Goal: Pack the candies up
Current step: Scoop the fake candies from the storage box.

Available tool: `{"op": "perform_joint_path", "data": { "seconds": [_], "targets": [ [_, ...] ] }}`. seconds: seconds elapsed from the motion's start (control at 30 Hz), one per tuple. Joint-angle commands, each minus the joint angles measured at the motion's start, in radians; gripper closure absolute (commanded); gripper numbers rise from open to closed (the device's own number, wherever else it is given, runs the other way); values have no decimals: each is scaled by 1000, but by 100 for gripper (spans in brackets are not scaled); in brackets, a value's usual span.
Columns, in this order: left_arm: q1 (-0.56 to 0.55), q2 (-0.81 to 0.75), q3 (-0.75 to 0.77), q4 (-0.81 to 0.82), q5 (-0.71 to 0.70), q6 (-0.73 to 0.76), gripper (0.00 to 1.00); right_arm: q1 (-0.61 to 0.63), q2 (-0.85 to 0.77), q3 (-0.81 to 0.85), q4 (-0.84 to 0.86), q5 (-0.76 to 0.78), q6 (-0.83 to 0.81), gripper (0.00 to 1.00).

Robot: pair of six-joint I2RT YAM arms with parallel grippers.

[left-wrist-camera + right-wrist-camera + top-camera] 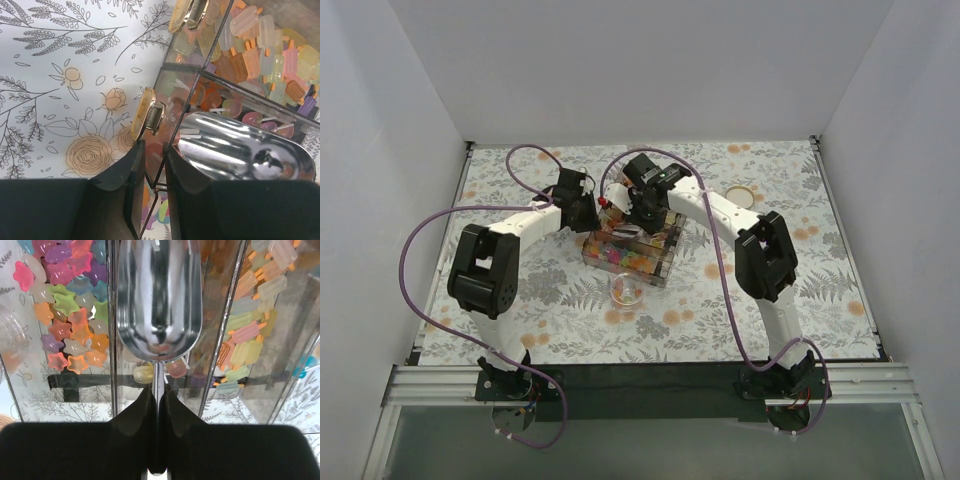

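A clear compartment box (667, 266) at the table's middle holds the candies: star shapes (70, 315), popsicle shapes (250, 325) and round lollipop ones (225, 106). My left gripper (154, 156) is shut on a clear wall with a gold knob (147, 114), holding it steady at the box's left end (584, 215). My right gripper (159, 390) is shut on the handle of a metal scoop (159, 295). The scoop hangs over the middle compartment, its bowl looking empty. It also shows in the left wrist view (240, 150).
A small clear cup (625, 291) stands just in front of the box; its rim shows in the right wrist view (7, 340). A second gold knob (187, 15) sits on the neighbouring compartment's end wall. A roll of tape (742, 195) lies at the back right. White walls enclose the floral tablecloth.
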Motion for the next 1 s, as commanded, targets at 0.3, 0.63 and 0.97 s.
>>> {"op": "perform_joint_path", "data": {
  "seconds": [0.3,0.63,0.97],
  "targets": [
    [-15,5,-20,35,143,-63,100,37,-16,-210,411,-378,184,99],
    [-15,1,-21,32,106,-59,100,-86,-141,-454,686,-463,457,99],
    [-13,-5,-33,32,99,-59,100,-115,-153,-484,807,-559,563,99]
  ]
}}
